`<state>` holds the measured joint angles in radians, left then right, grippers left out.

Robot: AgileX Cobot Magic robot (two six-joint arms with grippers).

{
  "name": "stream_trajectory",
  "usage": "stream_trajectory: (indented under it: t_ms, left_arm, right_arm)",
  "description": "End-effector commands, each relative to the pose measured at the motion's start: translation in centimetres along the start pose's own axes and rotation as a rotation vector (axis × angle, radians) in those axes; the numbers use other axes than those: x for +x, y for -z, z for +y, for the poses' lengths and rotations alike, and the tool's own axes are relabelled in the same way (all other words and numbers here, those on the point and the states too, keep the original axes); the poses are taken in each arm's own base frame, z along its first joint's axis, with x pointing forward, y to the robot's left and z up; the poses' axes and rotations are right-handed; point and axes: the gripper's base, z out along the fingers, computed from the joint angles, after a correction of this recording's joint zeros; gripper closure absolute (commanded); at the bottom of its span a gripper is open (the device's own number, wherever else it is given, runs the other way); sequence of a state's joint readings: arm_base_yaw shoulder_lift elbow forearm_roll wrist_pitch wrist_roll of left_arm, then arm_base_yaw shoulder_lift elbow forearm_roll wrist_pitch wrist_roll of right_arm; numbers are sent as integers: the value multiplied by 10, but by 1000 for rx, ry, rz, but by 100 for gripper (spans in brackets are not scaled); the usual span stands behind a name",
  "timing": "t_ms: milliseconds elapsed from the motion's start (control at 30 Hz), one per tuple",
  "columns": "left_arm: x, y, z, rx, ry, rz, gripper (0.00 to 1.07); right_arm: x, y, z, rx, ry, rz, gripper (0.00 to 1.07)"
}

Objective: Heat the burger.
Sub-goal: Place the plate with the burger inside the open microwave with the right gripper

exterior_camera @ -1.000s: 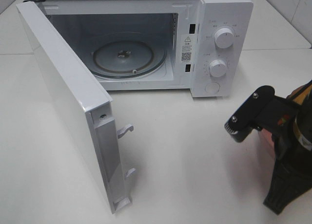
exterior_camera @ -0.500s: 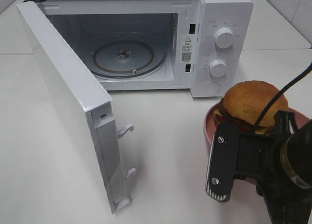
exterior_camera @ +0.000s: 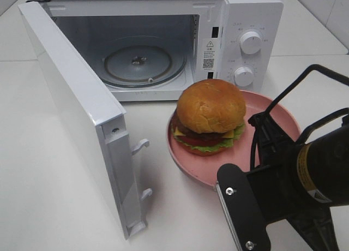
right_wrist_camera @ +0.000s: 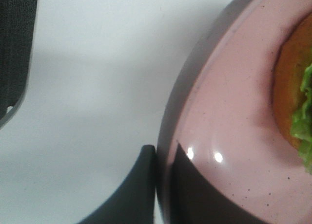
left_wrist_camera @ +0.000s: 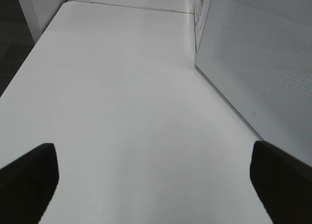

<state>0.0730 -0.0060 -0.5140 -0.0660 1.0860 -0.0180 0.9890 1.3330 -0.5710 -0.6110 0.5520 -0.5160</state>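
Pink plate (exterior_camera: pixel 263 105), pinched at its rim by the closed right gripper (right_wrist_camera: pixel 163 185), is carrying the burger (exterior_camera: pixel 210 117) just in front of the open microwave (exterior_camera: pixel 240 22). Held by one edge, it is staying level, keeping the burger on. The burger is standing upright, axis vertical. The left gripper (left_wrist_camera: pixel 151 185) is gaping, empty.

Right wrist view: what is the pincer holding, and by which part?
The right pincer grips the round pink plate by its rim, the small stacked burger sitting on it.

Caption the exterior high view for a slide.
Right arm holds round pink plate with tan-bun lettuce burger before the open white microwave.
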Motion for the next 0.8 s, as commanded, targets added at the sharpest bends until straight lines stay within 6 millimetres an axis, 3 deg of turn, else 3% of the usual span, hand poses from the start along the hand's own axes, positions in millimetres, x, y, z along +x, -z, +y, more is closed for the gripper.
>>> stream_trajectory:
  t_ms: [33, 300, 800]
  left_arm:
    - [-1, 2, 0, 7, 2, -27, 7]
    - [-1, 2, 0, 7, 2, -27, 7]
    - [-1, 2, 0, 7, 2, -27, 7]
  right_arm:
    - [-6, -3, -10, 62, 95, -61, 107]
    - [-7, -23, -37, 82, 120, -88, 107]
    - [-18, -49, -53, 40, 95, -122, 107]
